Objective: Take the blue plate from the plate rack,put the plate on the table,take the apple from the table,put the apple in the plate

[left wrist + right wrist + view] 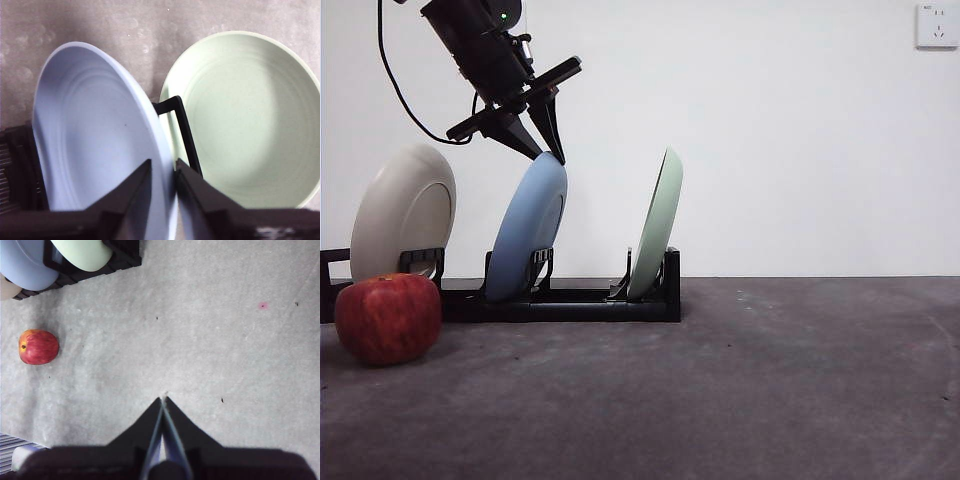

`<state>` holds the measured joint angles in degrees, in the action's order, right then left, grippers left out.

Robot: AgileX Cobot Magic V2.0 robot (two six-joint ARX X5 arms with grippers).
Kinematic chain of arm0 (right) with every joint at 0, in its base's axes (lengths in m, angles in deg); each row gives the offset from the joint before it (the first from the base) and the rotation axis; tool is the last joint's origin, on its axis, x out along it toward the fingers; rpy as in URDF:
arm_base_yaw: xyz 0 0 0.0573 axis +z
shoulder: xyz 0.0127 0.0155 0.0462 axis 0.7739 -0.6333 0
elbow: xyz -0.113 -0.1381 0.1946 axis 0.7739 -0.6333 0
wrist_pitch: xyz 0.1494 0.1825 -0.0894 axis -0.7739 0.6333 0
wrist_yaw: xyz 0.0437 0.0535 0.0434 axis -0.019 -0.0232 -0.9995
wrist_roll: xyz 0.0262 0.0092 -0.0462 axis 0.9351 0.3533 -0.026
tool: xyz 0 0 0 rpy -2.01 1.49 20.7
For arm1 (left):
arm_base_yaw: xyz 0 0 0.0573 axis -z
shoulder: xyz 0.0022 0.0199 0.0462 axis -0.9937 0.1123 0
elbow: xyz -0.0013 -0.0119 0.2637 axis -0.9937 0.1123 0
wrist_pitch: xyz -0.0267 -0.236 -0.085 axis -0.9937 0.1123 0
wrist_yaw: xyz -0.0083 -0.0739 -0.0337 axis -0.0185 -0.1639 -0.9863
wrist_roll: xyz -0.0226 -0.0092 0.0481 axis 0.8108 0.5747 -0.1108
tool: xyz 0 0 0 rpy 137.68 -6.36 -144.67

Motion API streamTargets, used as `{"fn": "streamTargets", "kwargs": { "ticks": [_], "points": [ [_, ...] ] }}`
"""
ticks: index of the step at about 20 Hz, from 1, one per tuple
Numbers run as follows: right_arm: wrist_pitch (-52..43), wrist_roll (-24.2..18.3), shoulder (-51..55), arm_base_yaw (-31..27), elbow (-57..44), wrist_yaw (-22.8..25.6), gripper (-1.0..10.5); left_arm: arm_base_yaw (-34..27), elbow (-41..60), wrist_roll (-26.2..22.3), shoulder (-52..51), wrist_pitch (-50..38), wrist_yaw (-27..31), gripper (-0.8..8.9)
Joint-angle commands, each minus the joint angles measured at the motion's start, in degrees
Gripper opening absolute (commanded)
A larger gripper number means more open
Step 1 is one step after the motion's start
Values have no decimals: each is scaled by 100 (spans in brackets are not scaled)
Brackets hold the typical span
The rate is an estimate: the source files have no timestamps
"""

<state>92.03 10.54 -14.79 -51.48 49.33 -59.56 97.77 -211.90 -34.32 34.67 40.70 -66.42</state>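
Looking at your left gripper first: it's up over the plate rack w/ 1 finger on each side of the blue plate, right at the plate's top rim. From the left wrist cam the fingers look clamped onto that rim, basically no gap left. In the front cam the same gripper comes in dark from the top left, tips sitting on the plate's upper edge.

Blue plate is standing in the rack's middle slot, leaning a bit, bottom edge down between the prongs. Cream-white plate is 1 slot over on the front cam's left, pale green plate on the other side at the rack's end; 3 plates total.

Apple sits on the table just in front of the rack's left end, below the cream-white plate. Right wrist cam shows it too, well apart from your right gripper.

Right gripper hangs over bare table, fingers pressed together, nothing between them.
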Motion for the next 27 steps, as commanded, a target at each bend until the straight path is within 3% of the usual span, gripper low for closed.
{"fn": "streamTargets", "kwargs": {
  "ticks": [1,7,11,14,17,24,27],
  "points": [
    [48,-83,-11,7,22,31,0,7,-7,46,70,28,20,-6],
    [149,-87,-11,7,22,197,0,7,-7,107,63,146,-7,-5],
    [258,-103,-11,7,22,197,0,-103,-101,404,26,146,-595,-5],
    [264,-103,-11,7,22,195,0,-168,-472,452,26,240,-975,-5],
    [262,-103,-11,7,22,195,0,-203,-1163,446,26,590,-1001,-5],
    [256,-103,-11,7,22,195,0,22,-3152,-199,26,1937,-992,-5],
    [256,-103,-11,7,22,195,0,286,-3467,-365,-140,1934,-1075,-5]
  ]
}}
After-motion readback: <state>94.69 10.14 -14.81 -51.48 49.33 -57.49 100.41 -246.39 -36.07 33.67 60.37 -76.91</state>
